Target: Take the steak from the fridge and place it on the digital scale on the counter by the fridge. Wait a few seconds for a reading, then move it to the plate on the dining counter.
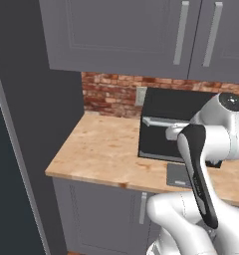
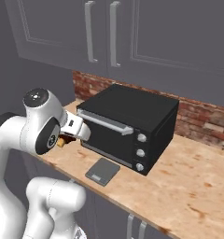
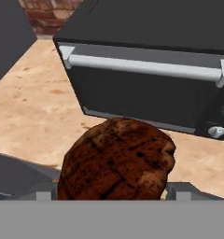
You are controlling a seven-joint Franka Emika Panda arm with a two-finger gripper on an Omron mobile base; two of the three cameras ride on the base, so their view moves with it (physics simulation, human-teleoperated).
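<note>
Gripping the steak point(image 3: 117, 161), the claw point(image 3: 115, 196) hangs over the surface point(image 1: 99, 149), left of the toaster oven point(image 2: 128, 128), digital scale point(image 2: 102, 171) near the front edge.

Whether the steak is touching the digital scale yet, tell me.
Apart. In the right base view the steak hangs at the gripper, left of the digital scale, with bare counter between.

Dark-brown steak point(image 3: 116, 161) aloft before counter point(image 3: 34, 107)
</note>
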